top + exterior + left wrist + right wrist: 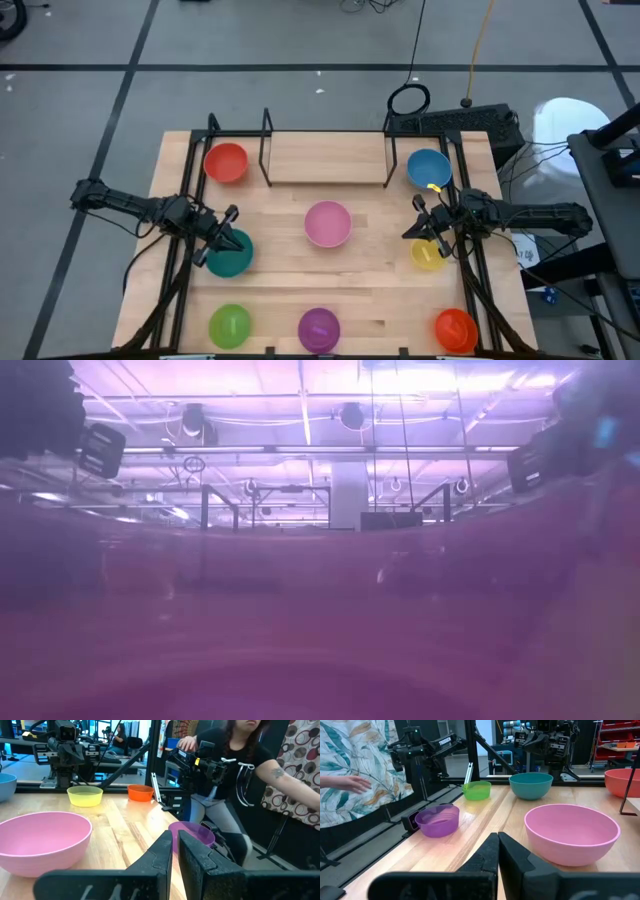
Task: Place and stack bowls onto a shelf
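Several bowls rest on their bases on the wooden tabletop: red [226, 162], blue [428, 168], pink [327, 223], teal [229, 255], yellow [428, 255], green [230, 325], purple [319, 327] and orange-red [455, 328]. The shelf [327, 157], black rods around a pale plank, stands at the far edge between the red and blue bowls, with nothing on it. My left gripper [228, 236] hovers level above the teal bowl, shut, and points toward the purple bowl. My right gripper [412, 228] hovers level by the yellow bowl, shut, facing the pink bowl [572, 832].
Black frame rails [180, 270] run along both table sides under the arms. A person in a dark top [235, 765] stands beyond the table's near edge, and a hand [350, 782] shows there too. The purple bowl fills most of the low view.
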Controlling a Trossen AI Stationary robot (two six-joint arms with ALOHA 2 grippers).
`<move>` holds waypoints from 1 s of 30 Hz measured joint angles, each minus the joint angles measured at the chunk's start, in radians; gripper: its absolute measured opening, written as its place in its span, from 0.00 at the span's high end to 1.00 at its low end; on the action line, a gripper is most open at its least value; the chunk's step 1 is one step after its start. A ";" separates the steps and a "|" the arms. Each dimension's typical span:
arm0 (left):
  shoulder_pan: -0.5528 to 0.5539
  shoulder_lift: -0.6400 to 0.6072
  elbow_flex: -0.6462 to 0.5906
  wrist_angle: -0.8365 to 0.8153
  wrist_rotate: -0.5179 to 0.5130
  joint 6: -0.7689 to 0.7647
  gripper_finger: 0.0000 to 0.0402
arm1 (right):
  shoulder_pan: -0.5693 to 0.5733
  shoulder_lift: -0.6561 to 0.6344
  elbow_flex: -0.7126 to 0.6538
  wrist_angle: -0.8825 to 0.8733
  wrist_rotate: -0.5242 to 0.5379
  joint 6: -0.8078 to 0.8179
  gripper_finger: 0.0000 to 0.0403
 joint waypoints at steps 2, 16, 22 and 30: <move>0.000 0.000 0.000 0.000 0.000 0.000 0.92 | 0.000 0.000 0.000 0.000 0.000 0.000 1.00; 0.000 0.000 0.000 0.000 0.000 0.000 0.92 | 0.000 -0.005 0.000 0.000 0.000 0.000 1.00; 0.000 0.000 0.000 0.000 0.000 0.018 0.92 | 0.015 -0.036 0.000 -0.001 0.140 -0.010 1.00; 0.002 0.000 0.000 -0.012 0.000 0.040 0.92 | 0.061 -0.147 0.000 0.000 0.368 -0.030 1.00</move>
